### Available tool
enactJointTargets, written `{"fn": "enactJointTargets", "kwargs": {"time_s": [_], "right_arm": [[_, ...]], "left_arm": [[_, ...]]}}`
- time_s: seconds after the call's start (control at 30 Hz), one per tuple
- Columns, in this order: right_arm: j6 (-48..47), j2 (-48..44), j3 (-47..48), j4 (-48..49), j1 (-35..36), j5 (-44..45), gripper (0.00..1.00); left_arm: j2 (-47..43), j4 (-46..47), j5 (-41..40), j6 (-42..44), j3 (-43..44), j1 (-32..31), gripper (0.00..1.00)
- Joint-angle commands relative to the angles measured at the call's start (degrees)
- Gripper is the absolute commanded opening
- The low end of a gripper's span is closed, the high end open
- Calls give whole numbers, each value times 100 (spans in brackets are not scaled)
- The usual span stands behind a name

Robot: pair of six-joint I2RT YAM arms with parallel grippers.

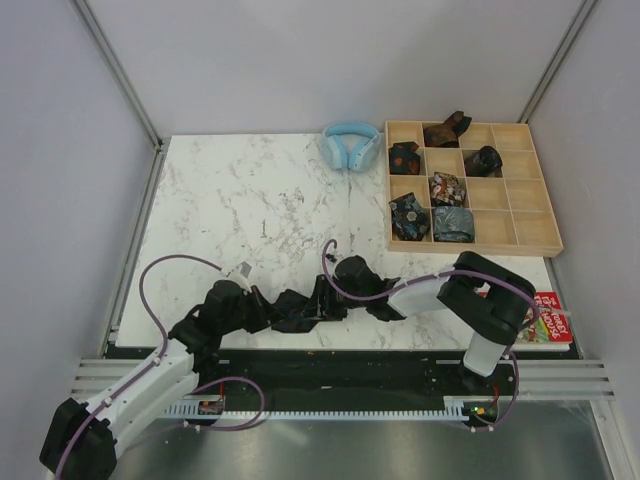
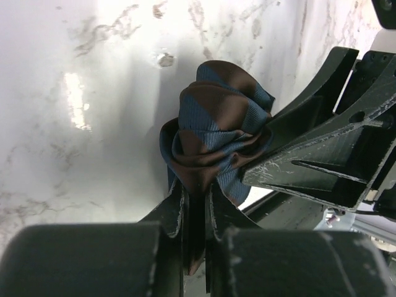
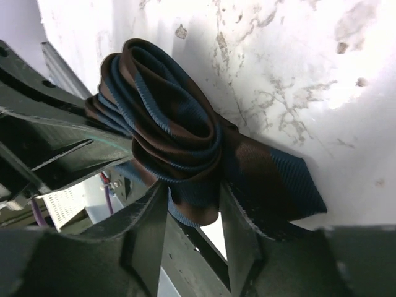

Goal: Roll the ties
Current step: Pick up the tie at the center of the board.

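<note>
A brown-and-blue striped fabric necktie (image 2: pixel 216 124) sits coiled into a loose roll at about 6 o'clock on the white marble counter (image 1: pixel 230 200), close to its near edge, where the two arms meet. The roll rests on the marble, with a flat striped end of it lying out toward 4 o'clock in the right wrist view.

The left gripper (image 2: pixel 197 198) is pinched narrow, its fingers closed on a fold of the necktie at the roll's lower side. In that view the other arm's black fingers come in from 3 o'clock and touch the roll.

The right gripper (image 3: pixel 193 189) stands partway apart and holds the roll's lower loops between its two fingers, the fabric filling the gap from one to the other. The left arm's fingers lie against the roll at 9 o'clock in that view.

In the top view a shallow wooden tray with square compartments (image 1: pixel 525 195) lies at 2 o'clock on the counter, well apart from the grippers. Six dark patterned rolled ties (image 1: pixel 447 188) sit in compartments of its left and middle columns. A pair of light blue headphones (image 1: pixel 350 145) lies at about 12 o'clock, just beside the tray's left wall. A red printed booklet (image 1: pixel 548 322) lies at 5 o'clock, partly under the right arm.
</note>
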Motion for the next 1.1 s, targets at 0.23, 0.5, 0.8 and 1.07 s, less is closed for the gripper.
{"fn": "enactJointTargets", "kwargs": {"time_s": [0.23, 0.5, 0.8, 1.07], "right_arm": [[-1087, -1885, 555, -2645, -660, 986, 53], [-1386, -1922, 950, -3164, -969, 952, 67], [-1395, -1156, 1670, -3032, -978, 801, 67], [-1350, -2647, 1925, -4286, -1593, 2074, 68]], "left_arm": [[650, 132, 63, 371, 945, -145, 2], [220, 45, 37, 310, 663, -207, 2], [43, 36, 230, 643, 777, -233, 2], [885, 185, 467, 863, 1752, -347, 2]]}}
